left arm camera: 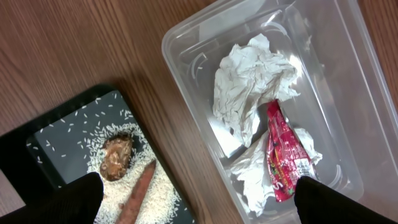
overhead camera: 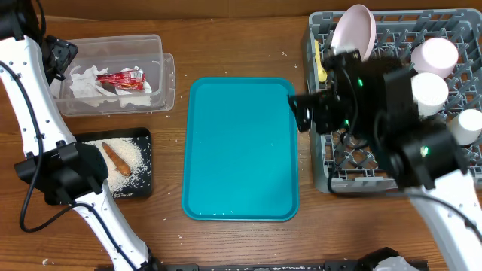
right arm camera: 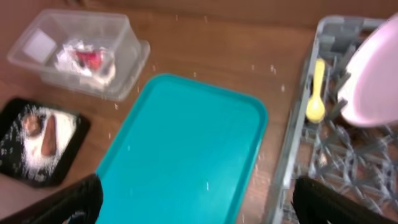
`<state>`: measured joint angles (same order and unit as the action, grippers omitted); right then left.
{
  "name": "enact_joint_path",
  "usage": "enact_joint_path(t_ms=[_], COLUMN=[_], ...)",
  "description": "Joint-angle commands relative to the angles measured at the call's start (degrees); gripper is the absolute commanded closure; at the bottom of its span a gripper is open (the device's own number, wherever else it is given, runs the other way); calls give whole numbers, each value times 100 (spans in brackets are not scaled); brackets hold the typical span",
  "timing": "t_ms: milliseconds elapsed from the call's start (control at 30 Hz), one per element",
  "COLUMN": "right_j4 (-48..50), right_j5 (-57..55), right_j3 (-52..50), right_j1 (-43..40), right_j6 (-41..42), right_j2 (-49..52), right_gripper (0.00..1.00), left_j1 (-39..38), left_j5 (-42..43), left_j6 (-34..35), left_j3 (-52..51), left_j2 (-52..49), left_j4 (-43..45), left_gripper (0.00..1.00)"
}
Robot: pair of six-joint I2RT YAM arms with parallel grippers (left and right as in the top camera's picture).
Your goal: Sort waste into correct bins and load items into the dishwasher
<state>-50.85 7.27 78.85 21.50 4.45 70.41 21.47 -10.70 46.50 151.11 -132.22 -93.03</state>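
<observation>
The left gripper (left arm camera: 199, 208) and the right gripper (right arm camera: 199, 208) are wide apart and empty, but the right one hangs close to the pink plate (overhead camera: 354, 30) and could knock it over in the rack (overhead camera: 399, 30).

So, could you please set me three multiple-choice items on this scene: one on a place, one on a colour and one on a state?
1. Where does the red wrapper lie?
A. in the clear tub
B. in the black tray
C. on the teal tray

2. What colour is the spoon in the dish rack?
A. pink
B. pale yellow
C. black

3. How do the left gripper and the right gripper stand?
A. both shut on napkins
B. one shut on the spoon
C. both open, holding nothing

Answers:
1 A: it lies inside the tub's walls.
2 B: the right wrist view shows it yellow.
3 C: each wrist view shows fingertips wide apart, gripping nothing.
</observation>
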Motion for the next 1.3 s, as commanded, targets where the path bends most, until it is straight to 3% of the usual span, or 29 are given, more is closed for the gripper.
enact_joint_path(t_ms=[0,367,567,900,1267], right_j4=[927,4931,6314,6264,5541], right_j5=[470,955,955,955,929], right_j3=[-1464,-5569,-7077,-7838,-7838], right_j1=[-319,-1091,-1300,-1679,-2033], right_j6=[-42,-42,-39,-42,-44], right_j2=[-671,-2957,-4218,-5471,-5735], right_gripper=[0,0,0,0,0], left_j1=[-28,-26,-26,-26,-26], left_j5=[0,0,0,0,0], left_j6=[-22,-22,-22,-22,-22], left_j3=[0,0,0,0,0], left_j2=[22,22,22,22,22], left_j4=[11,11,11,11,11], left_gripper=[0,0,0,0,0])
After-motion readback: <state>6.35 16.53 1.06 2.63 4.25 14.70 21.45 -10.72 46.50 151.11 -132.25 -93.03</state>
